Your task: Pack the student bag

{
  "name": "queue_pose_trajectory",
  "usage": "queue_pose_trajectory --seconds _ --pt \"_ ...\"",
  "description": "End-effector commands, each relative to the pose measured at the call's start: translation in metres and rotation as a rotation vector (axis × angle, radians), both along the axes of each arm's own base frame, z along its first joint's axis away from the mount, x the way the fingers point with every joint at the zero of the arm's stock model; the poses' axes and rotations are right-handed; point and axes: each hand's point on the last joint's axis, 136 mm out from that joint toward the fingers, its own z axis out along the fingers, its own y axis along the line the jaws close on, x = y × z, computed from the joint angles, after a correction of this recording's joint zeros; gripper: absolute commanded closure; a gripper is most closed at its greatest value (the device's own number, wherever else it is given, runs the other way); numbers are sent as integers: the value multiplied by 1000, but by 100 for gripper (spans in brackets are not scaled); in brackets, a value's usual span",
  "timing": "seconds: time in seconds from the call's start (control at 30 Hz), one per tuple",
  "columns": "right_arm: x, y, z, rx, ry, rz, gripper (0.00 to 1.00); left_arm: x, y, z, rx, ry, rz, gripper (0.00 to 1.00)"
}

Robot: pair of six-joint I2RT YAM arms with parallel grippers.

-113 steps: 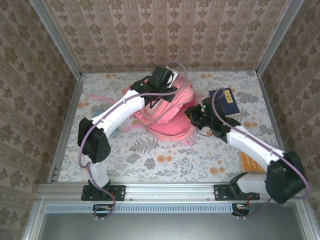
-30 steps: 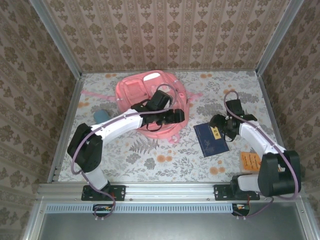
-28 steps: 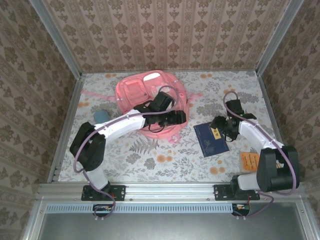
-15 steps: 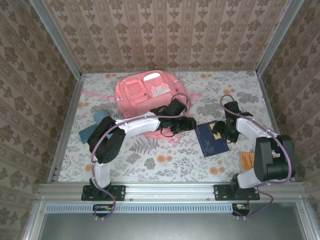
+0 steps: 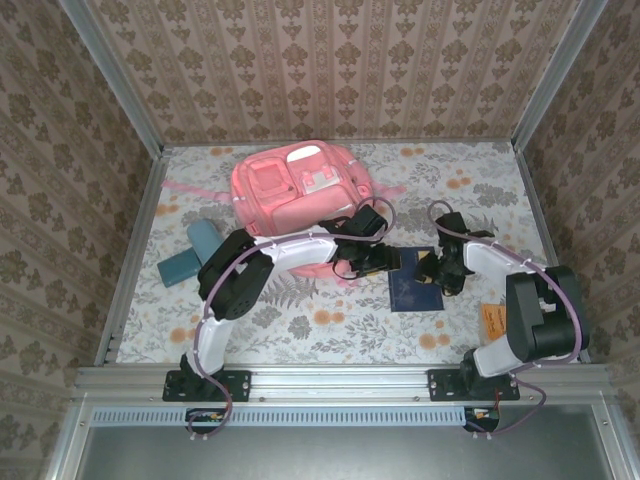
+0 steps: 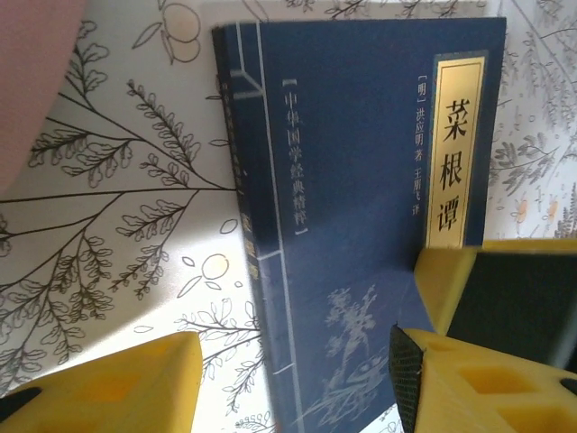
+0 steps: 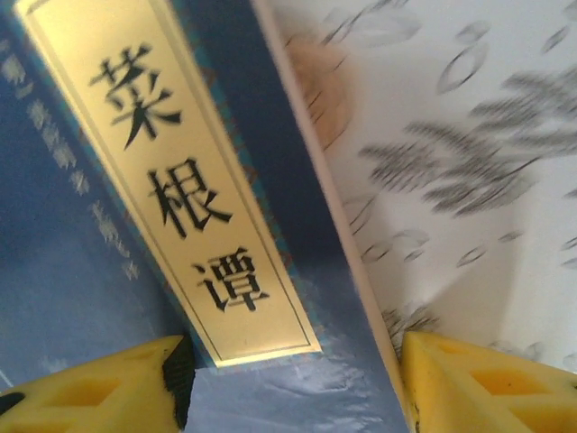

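Note:
The pink student bag (image 5: 295, 188) lies flat at the back of the table, front pockets and white patches up; a corner of the student bag (image 6: 27, 81) shows in the left wrist view. A flat dark blue book (image 5: 412, 292) lies on the table right of it. My left gripper (image 5: 388, 262) is open at the book's left edge; its fingers (image 6: 99, 383) straddle the spine of the book (image 6: 361, 225). My right gripper (image 5: 433, 270) is open at the book's top right; its fingers (image 7: 478, 383) straddle the right edge of the book (image 7: 135, 225), beside the gold title label.
A teal pencil case (image 5: 203, 238) lies on the left of the table. An orange card (image 5: 497, 322) sits near the front right edge. A thin pink strap (image 5: 185, 185) trails left of the bag. Metal frame posts and patterned walls close in the table.
My left gripper has left the bag's lower edge and moved right to the book. My right gripper has moved down onto the book's right edge. The book has shifted slightly.

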Motion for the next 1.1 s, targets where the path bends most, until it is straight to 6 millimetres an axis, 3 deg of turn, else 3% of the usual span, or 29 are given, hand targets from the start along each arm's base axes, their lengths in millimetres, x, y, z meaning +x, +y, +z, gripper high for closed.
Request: queue_pose_trajectory --seconds 0.0,0.5,0.8,1.07 --pt "-15 25 0 104 37 26 40 0 6 -7 49 11 -5 42" --pt "-12 18 3 49 44 58 55 -7 2 -23 99 60 -22 63" --pt "-5 29 33 57 -23 97 68 -11 -4 -26 96 71 -39 74" --pt "-2 37 55 48 -84 113 82 -11 -3 -28 101 73 -41 77"
